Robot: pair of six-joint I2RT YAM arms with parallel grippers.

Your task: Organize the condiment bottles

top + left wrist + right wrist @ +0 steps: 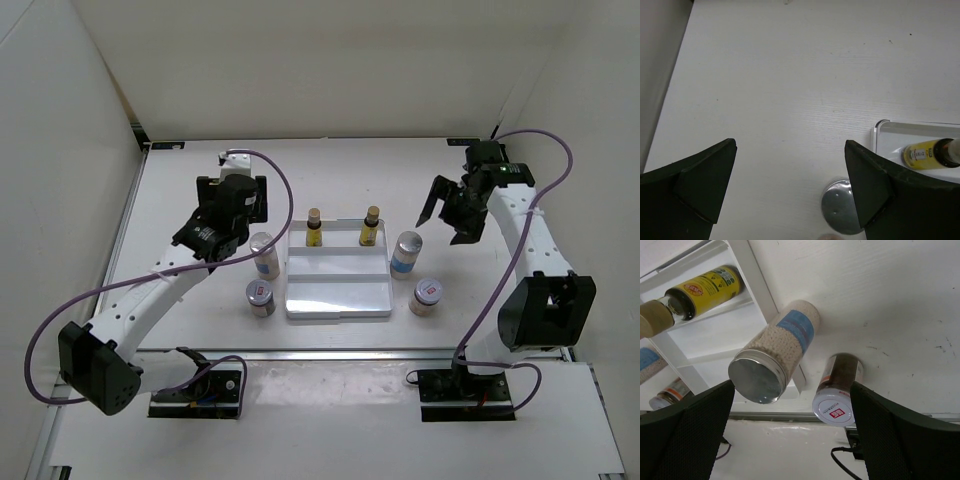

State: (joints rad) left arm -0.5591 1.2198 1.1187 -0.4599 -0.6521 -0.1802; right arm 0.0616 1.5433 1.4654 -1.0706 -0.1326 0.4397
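Observation:
Two slim yellow bottles (314, 228) (370, 227) stand on the back step of the white tray (337, 312). A blue-labelled bottle (265, 255) and a short jar (260, 297) stand left of the tray. Another blue-labelled bottle (406, 252) and jar (426, 296) stand right of it. My left gripper (232, 212) is open and empty above the table, just back-left of the left blue-labelled bottle, whose silver lid (840, 207) shows by the right finger. My right gripper (448, 218) is open and empty, raised back-right of the right blue-labelled bottle (777, 352) and jar (837, 390).
The tray's front steps hold nothing. White walls close the table at the back and both sides. A metal rail (330, 352) runs along the near edge. The left wrist view shows the tray corner (885, 131) with a yellow bottle (922, 154).

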